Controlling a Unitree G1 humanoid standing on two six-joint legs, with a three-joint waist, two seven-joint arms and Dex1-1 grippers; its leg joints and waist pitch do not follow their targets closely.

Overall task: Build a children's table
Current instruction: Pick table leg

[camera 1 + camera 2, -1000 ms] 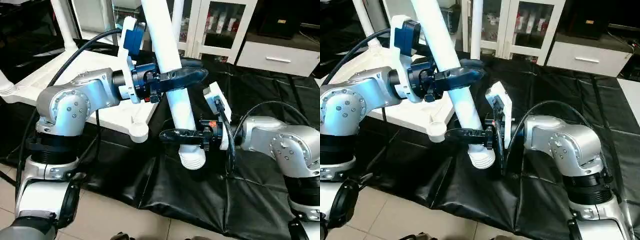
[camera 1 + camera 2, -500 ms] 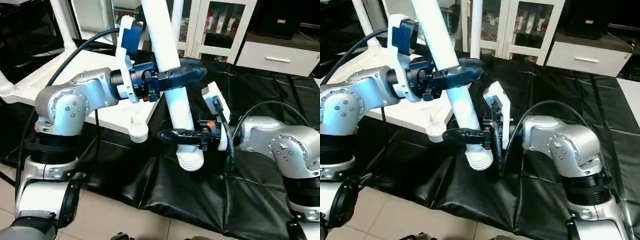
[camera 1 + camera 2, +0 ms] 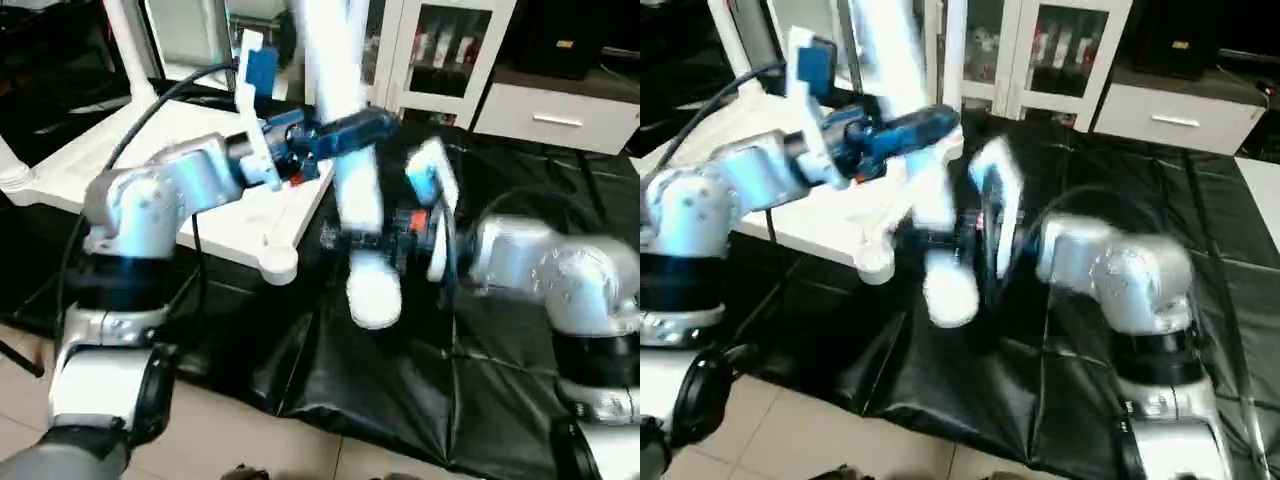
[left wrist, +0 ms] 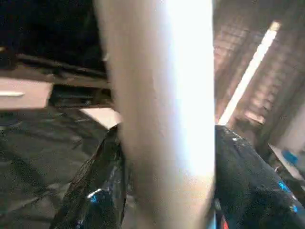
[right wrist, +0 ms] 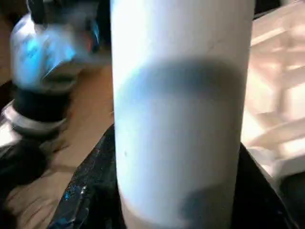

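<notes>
Two hands clamp one white leg, head view: left hand high, right hand near its ribbed end, beside the upturned children's table. Left wrist view: fingers flank the tube. Right wrist view: same. Likely light, stiff, slick; grip low.

- You have a white leg held near upright over the black-covered counter.
- Your left gripper clasps it high up; your right gripper clasps it near its lower end.
- The white tabletop lies underside up beside the leg, on your left.
</notes>
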